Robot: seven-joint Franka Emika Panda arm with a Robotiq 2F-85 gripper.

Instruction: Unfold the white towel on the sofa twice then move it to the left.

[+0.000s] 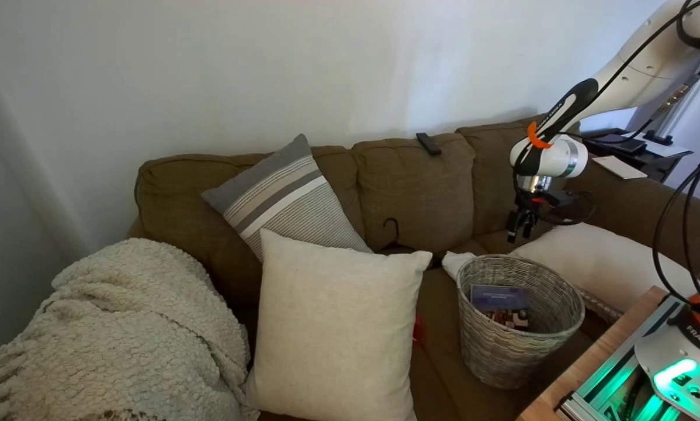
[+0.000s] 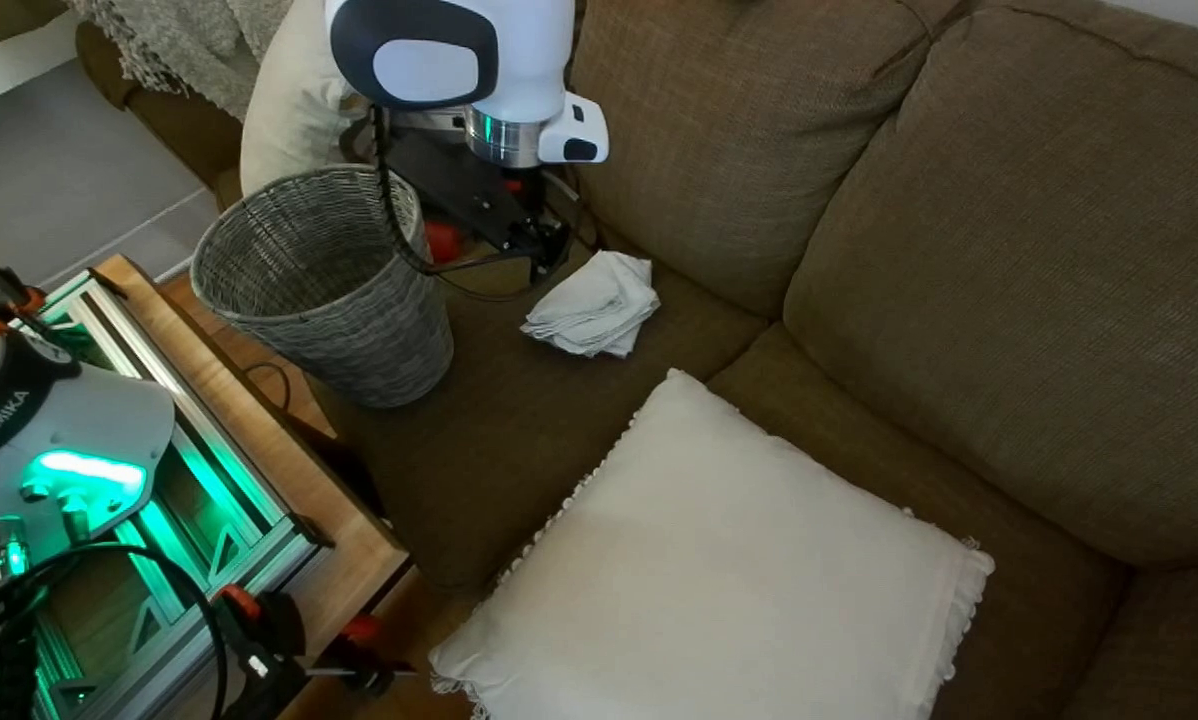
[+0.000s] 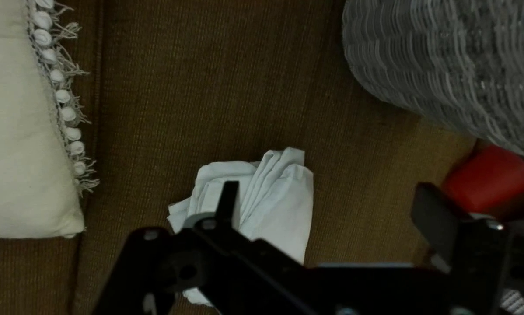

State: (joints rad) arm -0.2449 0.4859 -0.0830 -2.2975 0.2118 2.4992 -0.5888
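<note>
Below the matt-finished hand (image 3: 327, 192), the towel (image 2: 594, 305) is smooth, dull cloth. Under both, the sofa (image 2: 429, 490) is matt fabric with a coarse weave. Near the hand stands a basket (image 2: 394, 345) of rough wicker; farther off are a matt cloth fringed cushion (image 2: 709, 580) and a smooth wooden tabletop (image 2: 257, 430).

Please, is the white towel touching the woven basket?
Apart. The wrist view shows the brown sofa in a gap between the white towel and the woven basket.

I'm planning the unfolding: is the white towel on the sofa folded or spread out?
Folded: the white towel lies as a compact bundle on the sofa, and the wrist view shows creased, overlapping layers.
</note>
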